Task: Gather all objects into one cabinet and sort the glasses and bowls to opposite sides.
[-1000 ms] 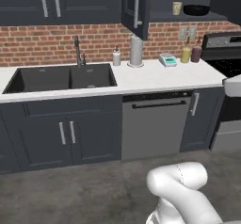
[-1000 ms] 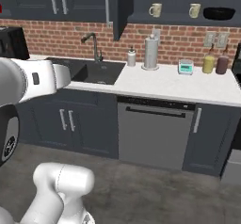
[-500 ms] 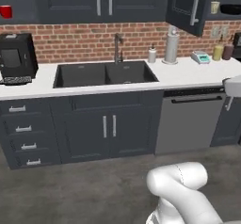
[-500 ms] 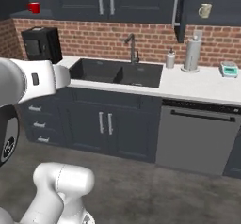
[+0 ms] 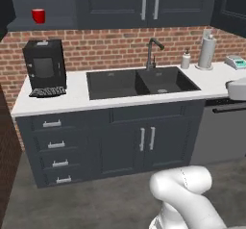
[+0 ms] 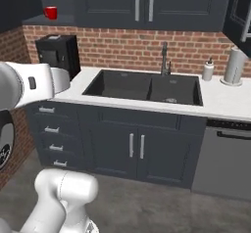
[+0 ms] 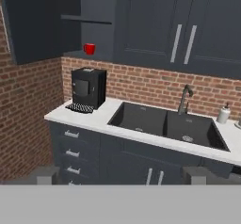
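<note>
A glossy red mug [image 5: 38, 16] [image 6: 50, 12] [image 7: 89, 49] stands on the lower shelf of a narrow dark wall cabinet [image 7: 96, 20], open at the far left above the coffee machine. My gripper [image 7: 121, 175] is open with nothing between its fingertips [image 7: 47, 173], held well back from the counter and far below the mug. At the top right edge a dark door [image 6: 238, 11] with a long grey bar handle juts in. The cream cups and the black bowl are out of view.
A black coffee machine [image 5: 44, 67] stands left of the double sink [image 5: 139, 81]. A grey soap bottle [image 5: 186, 59], a paper towel roll [image 5: 207, 52] and a kitchen scale [image 5: 235, 62] stand to the right. A brick wall [image 5: 7, 151] closes the left side.
The base has driven left, so the whole scene slid right. The coffee machine and red mug came into view; the open shelf with cups and bowl left the frame.
</note>
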You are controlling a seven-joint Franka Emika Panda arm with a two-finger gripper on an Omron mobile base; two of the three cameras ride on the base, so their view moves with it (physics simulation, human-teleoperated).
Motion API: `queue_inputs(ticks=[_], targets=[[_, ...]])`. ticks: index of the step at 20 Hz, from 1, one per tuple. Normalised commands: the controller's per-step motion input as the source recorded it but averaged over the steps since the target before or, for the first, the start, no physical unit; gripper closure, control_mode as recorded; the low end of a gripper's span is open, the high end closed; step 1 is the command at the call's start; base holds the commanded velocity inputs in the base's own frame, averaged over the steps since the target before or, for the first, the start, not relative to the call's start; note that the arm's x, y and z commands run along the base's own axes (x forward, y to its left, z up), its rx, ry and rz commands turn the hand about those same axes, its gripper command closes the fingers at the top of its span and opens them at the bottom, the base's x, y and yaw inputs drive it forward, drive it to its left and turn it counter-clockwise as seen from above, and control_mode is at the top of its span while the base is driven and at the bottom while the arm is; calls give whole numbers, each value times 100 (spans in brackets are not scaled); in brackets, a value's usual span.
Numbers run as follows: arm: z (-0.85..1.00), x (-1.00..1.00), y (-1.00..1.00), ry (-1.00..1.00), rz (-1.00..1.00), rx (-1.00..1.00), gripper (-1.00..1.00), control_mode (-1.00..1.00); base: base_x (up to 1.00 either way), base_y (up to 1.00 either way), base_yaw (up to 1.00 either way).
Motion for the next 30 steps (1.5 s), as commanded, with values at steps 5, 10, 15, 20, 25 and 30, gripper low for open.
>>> queue_inputs(ticks=[5, 10, 15, 20, 25, 30], targets=[[0, 0, 0, 0, 0, 0, -100, 100, 100, 30, -15], [0, 0, 0, 0, 0, 0, -100, 100, 98, 21, -11], [0, 0, 0, 0, 0, 0, -100, 100, 20, 72, -9], [0, 0, 0, 0, 0, 0, -100, 100, 15, 64, -11], [0, 0, 0, 0, 0, 0, -100, 100, 84, 17, -10], [0, 0, 0, 0, 0, 0, -100, 100, 94, 22, -6]])
